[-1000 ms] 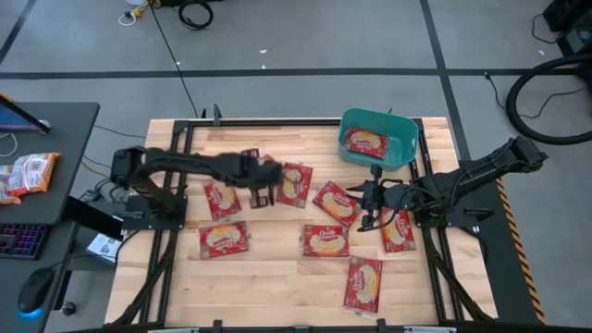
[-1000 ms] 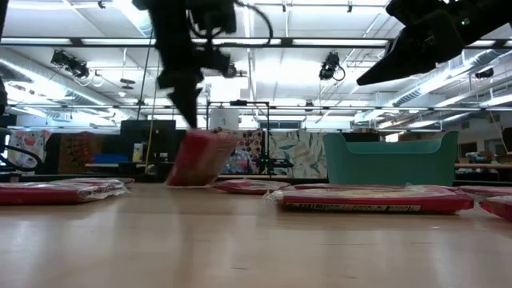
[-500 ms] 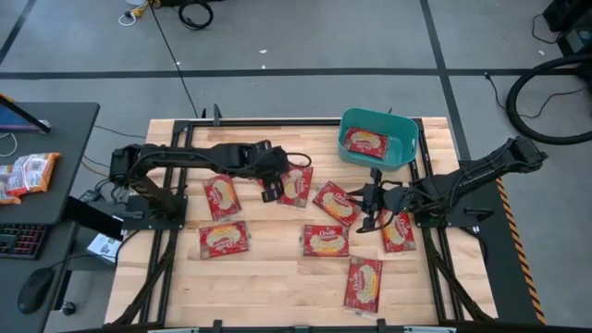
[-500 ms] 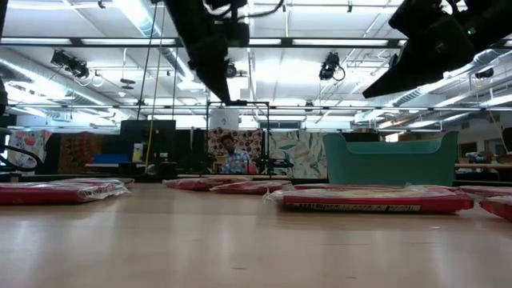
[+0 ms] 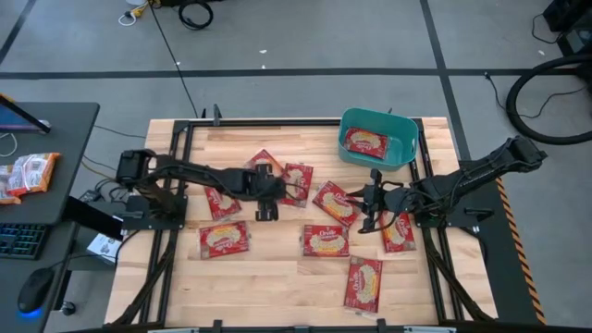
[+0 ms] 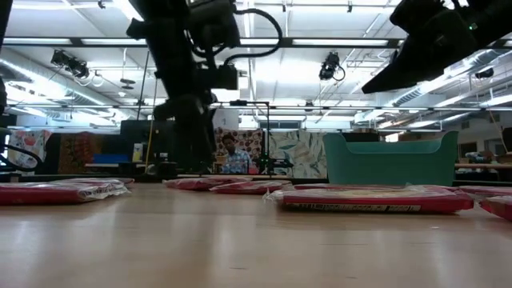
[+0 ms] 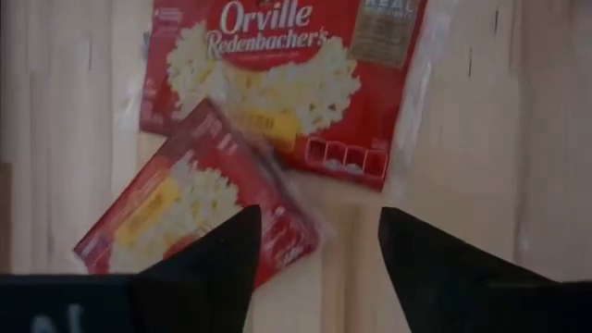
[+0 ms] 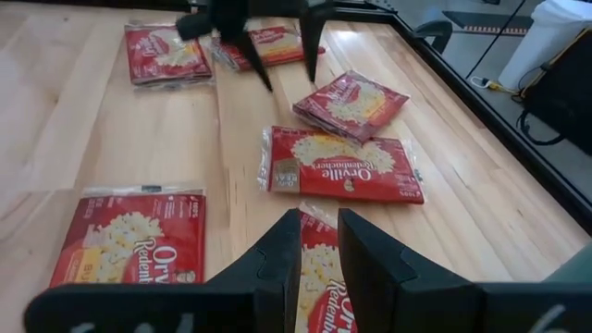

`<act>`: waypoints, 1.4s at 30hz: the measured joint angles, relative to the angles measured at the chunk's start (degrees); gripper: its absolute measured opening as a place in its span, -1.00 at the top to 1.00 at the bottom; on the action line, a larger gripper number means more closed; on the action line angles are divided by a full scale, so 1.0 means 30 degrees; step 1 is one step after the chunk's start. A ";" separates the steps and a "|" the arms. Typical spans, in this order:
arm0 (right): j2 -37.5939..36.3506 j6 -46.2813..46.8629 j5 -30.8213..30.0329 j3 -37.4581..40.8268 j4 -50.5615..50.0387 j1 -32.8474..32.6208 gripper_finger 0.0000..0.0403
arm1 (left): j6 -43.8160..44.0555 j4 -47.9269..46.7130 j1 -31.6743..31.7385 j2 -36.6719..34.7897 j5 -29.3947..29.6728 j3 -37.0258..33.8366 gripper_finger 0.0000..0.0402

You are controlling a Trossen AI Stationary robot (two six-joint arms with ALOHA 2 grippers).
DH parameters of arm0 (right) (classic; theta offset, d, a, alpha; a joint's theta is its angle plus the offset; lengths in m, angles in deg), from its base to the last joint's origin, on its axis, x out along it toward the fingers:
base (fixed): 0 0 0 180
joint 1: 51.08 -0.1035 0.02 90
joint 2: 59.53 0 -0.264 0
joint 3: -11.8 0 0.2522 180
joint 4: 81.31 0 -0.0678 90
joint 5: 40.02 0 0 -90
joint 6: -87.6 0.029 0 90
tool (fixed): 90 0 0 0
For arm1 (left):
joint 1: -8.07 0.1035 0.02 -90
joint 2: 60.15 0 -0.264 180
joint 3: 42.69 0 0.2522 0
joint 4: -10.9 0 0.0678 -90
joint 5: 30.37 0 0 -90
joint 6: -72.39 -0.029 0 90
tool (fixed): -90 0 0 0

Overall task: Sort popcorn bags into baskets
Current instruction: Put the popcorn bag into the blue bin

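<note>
Several red popcorn bags lie flat on the wooden table (image 5: 277, 277). One more lies inside the teal basket (image 5: 400, 139) at the far right. My left gripper (image 5: 265, 209) is open and empty over the table's middle. Below it, in the left wrist view (image 7: 319, 268), lie two bags: a tilted one (image 7: 190, 208) and a larger one (image 7: 277, 74) whose edge it meets. My right gripper (image 5: 370, 209) hangs above a bag (image 8: 324, 277), empty, its fingers a narrow gap apart (image 8: 319, 245).
Bags lie at the near left (image 5: 225, 238), near middle (image 5: 326, 240), near right (image 5: 363, 282) and beside the right arm (image 5: 398, 231). One bag (image 5: 264, 159) lies just beyond the left arm. A desk with a keyboard and a mouse stands left of the table.
My left gripper has let go of a bag that hung tilted from it with its lower end on the table. That bag now lies flat. The gripper has risen, then moved toward the table's near edge and come down again.
</note>
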 joint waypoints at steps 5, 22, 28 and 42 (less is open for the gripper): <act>0.0000 -0.0159 0.0033 0.0000 0.0146 0.0000 0.60 | 0.0281 0.0683 -0.0681 0.1216 0.1449 -0.0138 -0.21; 0.0000 -0.0145 0.0107 0.0000 0.0133 -0.0015 0.60 | 0.2152 0.0994 -0.0271 0.3488 0.4624 -0.0112 -0.23; 0.0000 -0.0131 0.0114 0.0000 0.0119 -0.0015 0.60 | 0.2306 0.0768 0.0102 0.3631 0.4687 -0.0109 -0.02; 0.0000 -0.0153 0.0136 0.0000 0.0126 -0.0015 0.60 | 0.2182 -0.0399 0.0947 0.3107 0.3017 0.0387 0.96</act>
